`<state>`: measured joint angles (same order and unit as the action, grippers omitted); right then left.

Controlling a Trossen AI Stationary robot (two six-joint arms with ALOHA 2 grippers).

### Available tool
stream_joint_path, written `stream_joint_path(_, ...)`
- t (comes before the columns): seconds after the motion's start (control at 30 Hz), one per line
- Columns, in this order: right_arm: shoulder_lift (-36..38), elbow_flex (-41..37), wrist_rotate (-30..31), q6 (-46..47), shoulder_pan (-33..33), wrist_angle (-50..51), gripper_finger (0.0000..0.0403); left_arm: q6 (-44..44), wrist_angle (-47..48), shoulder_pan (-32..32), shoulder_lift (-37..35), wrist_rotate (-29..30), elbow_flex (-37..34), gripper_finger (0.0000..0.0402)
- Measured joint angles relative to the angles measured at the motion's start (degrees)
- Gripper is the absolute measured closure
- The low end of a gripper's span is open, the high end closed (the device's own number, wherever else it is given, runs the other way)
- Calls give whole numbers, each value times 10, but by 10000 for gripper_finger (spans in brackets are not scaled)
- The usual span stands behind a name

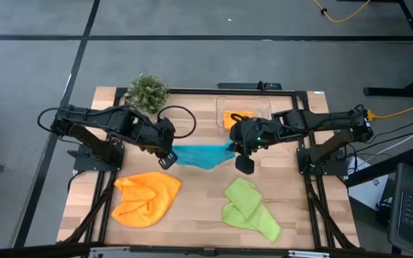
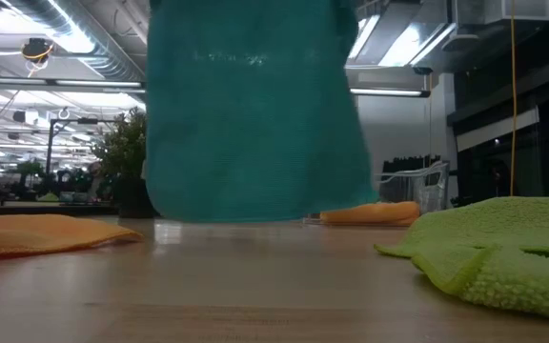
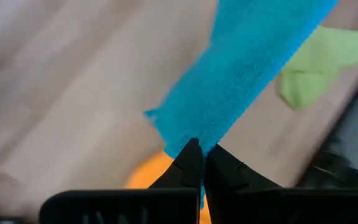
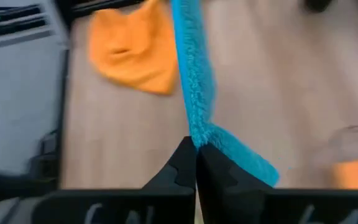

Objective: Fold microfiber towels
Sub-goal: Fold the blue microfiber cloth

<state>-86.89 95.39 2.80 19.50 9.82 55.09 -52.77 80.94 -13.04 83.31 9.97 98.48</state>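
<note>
While both arms meet over the middle of the worktop [image 1: 192, 215], the teal towel [image 1: 201, 155] hangs stretched between them, clear of the wood by the low view, its lower edge just above the surface. The left tool [image 3: 201, 155] is clenched on one corner of that cloth; the right tool [image 4: 195, 152] is clenched on the opposite corner, and each wrist view shows fabric pinched right at the fingertips.

Risk, as a judgement: both grips sit at the very edge of the pile, so any extra pull between the arms could slip a corner free and drop the cloth in a heap. Uneven lowering could lay it down skewed or creased.

One orange towel [image 1: 146, 198] lies crumpled on the near left of the worktop, and the lime green towel [image 1: 249, 208] lies rumpled near right, both unfolded and well apart from the hanging cloth. A second orange towel [image 1: 236, 117] sits in the clear tub [image 1: 244, 105] at the far edge, beside a small potted plant [image 1: 148, 91].

The surface is pale wood planking in a dark metal frame [image 1: 106, 186]. Beyond it, the low view shows a large hall with ceiling strip lights and exposed ducting.
</note>
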Motion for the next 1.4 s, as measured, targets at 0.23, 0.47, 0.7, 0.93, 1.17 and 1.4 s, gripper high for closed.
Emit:
stream_joint_path(0.23,0,0,-82,38,28,2,403,-9,-83,-38,0,-105,0,402)
stream_joint_path(0.47,-12,0,-31,40,38,13,403,-8,-84,-48,0,-98,-2,401)
stream_joint_path(0.7,-114,-1,58,-8,12,42,403,10,-33,-11,26,-80,-73,401)
stream_joint_path(0.93,-192,-1,126,-47,-21,15,403,22,-31,27,29,-24,-187,401)
stream_joint_path(1.17,-227,-1,144,-79,-57,-20,403,24,-27,57,29,41,-247,401)
stream_joint_path(1.4,-225,0,136,-81,-76,-17,403,24,-41,71,29,62,-259,401)
